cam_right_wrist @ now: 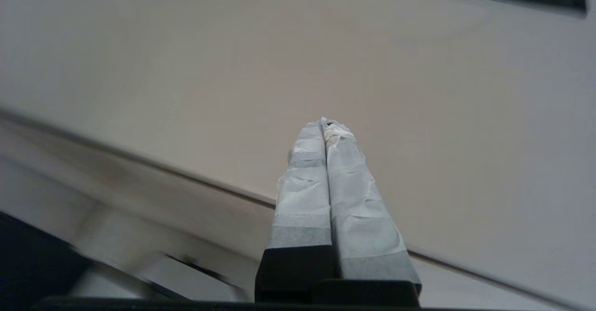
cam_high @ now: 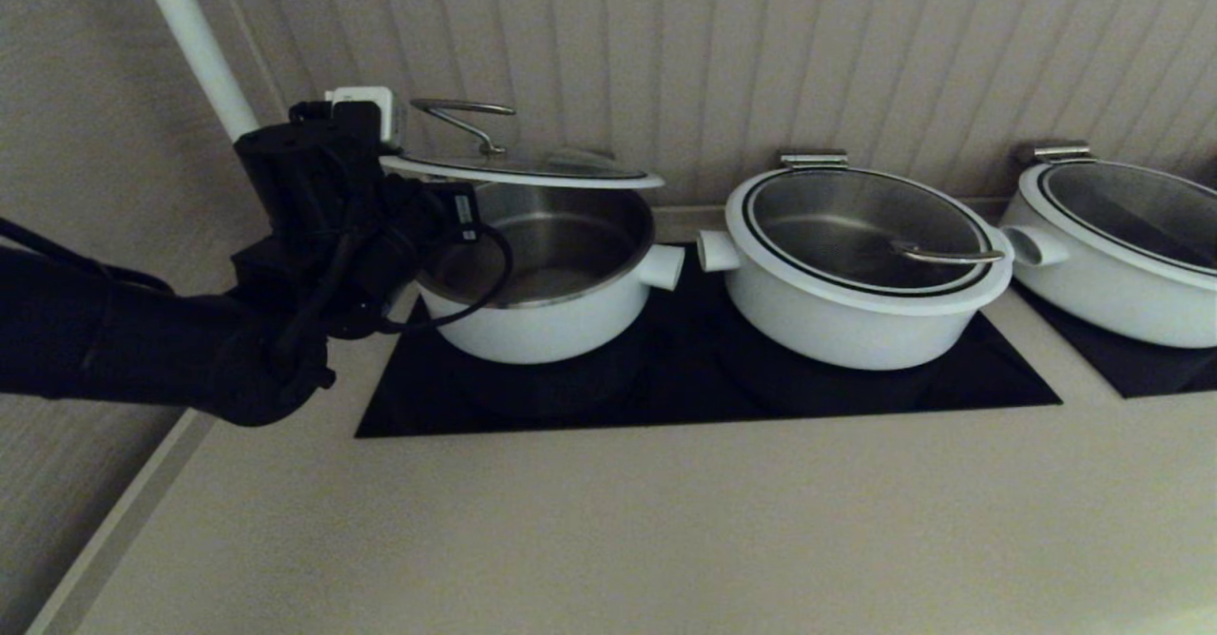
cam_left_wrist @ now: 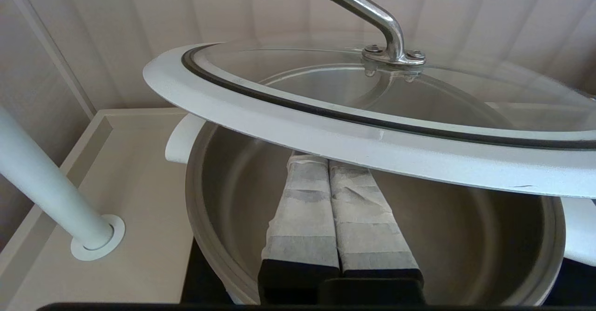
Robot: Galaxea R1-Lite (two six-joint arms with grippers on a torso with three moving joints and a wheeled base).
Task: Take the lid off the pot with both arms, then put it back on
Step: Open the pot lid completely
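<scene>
The lid (cam_high: 518, 171), glass with a white rim and an arched steel handle, hangs tilted a little above the open pot (cam_high: 561, 312). My left gripper (cam_left_wrist: 326, 159) is shut, its taped fingers reaching over the pot's steel inside and under the near white rim of the lid (cam_left_wrist: 372, 129), which rests on the fingertips. In the head view the left arm (cam_high: 361, 217) comes in from the left at the pot's left side. My right gripper (cam_right_wrist: 324, 124) is shut and empty over a plain beige surface; it is out of the head view.
Two wider white pots (cam_high: 860, 264) (cam_high: 1122, 245) with their lids on stand to the right on black cooktops (cam_high: 685, 388). A white pole (cam_high: 195, 41) rises at the back left, close to the left arm. The ribbed wall is right behind the pots.
</scene>
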